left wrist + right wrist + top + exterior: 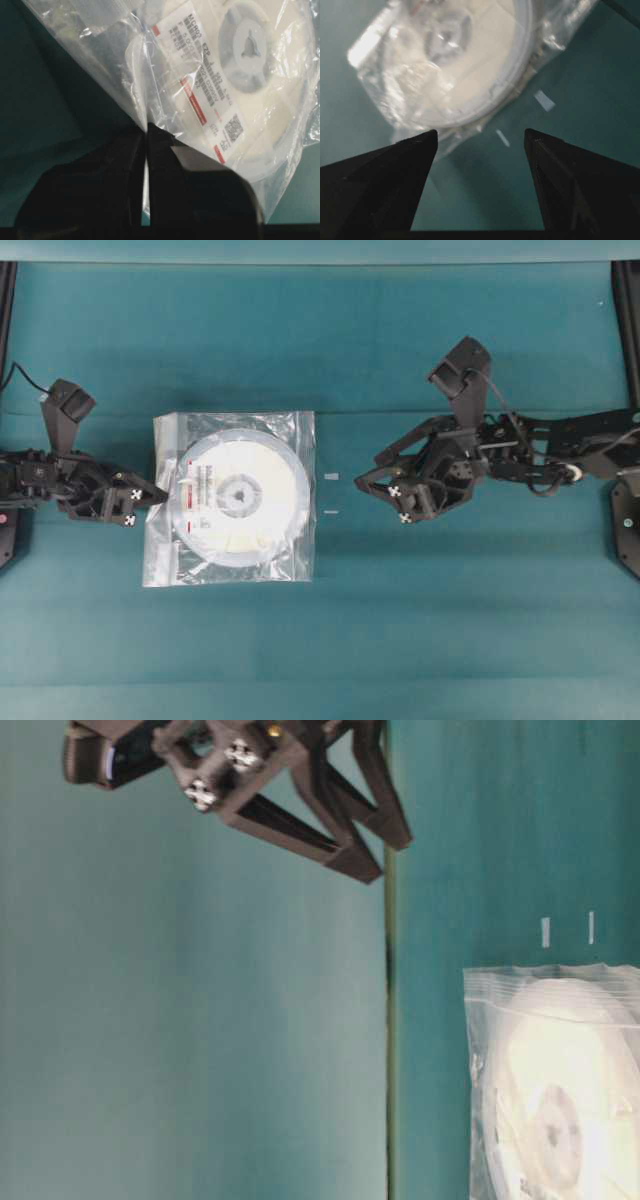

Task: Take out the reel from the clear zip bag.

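Left gripper (146,131) pinches the clear zip bag (165,540); right gripper (481,137) waits spread.
We judge the reel (240,495) needs that second grip next.

The reel (238,495) is white with a cream winding, and its label (207,82) is white with red marks. The table (450,620) is plain teal.

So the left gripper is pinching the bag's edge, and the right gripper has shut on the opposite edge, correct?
Not quite. The right gripper is open and short of the clear zip bag, as the right wrist view shows. The left gripper does pinch its edge.
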You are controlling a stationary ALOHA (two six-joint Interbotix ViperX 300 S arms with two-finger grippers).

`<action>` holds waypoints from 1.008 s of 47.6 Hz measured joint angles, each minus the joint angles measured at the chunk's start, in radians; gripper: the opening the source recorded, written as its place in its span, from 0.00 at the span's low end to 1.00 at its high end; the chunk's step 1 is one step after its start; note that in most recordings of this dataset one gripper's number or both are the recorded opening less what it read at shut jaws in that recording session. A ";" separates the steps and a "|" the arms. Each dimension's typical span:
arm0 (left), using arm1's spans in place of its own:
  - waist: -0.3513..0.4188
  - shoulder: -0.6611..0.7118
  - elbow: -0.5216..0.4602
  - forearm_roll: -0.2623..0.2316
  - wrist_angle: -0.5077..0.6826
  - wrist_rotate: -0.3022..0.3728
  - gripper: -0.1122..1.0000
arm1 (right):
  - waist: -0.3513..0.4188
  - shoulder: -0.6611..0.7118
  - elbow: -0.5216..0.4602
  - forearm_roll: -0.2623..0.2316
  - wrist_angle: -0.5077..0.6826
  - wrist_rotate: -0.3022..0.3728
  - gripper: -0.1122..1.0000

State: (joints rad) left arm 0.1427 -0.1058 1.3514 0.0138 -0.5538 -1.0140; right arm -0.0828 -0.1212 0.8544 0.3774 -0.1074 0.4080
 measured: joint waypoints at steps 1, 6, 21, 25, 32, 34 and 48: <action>0.000 0.000 0.000 0.000 0.000 -0.002 0.10 | 0.000 0.009 -0.002 0.000 0.002 0.000 0.86; 0.000 0.000 0.000 0.002 0.000 -0.002 0.10 | 0.000 0.060 -0.018 0.000 0.008 0.000 0.86; 0.000 -0.002 0.000 0.000 0.002 0.000 0.10 | 0.000 0.255 -0.167 0.000 0.060 0.002 0.86; 0.000 -0.002 0.000 0.000 0.003 -0.002 0.10 | -0.002 0.293 -0.209 0.003 0.066 0.008 0.86; 0.000 -0.002 0.000 0.002 0.005 0.000 0.10 | -0.002 0.347 -0.267 0.005 0.081 0.029 0.86; 0.000 -0.002 0.000 0.002 0.005 -0.002 0.10 | -0.002 0.357 -0.278 0.005 0.081 0.038 0.86; 0.000 -0.002 0.000 0.002 0.009 0.000 0.10 | -0.003 0.380 -0.299 0.006 0.074 0.132 0.86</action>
State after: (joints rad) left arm 0.1427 -0.1074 1.3514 0.0153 -0.5446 -1.0140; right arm -0.0859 0.2592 0.5553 0.3835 -0.0337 0.5400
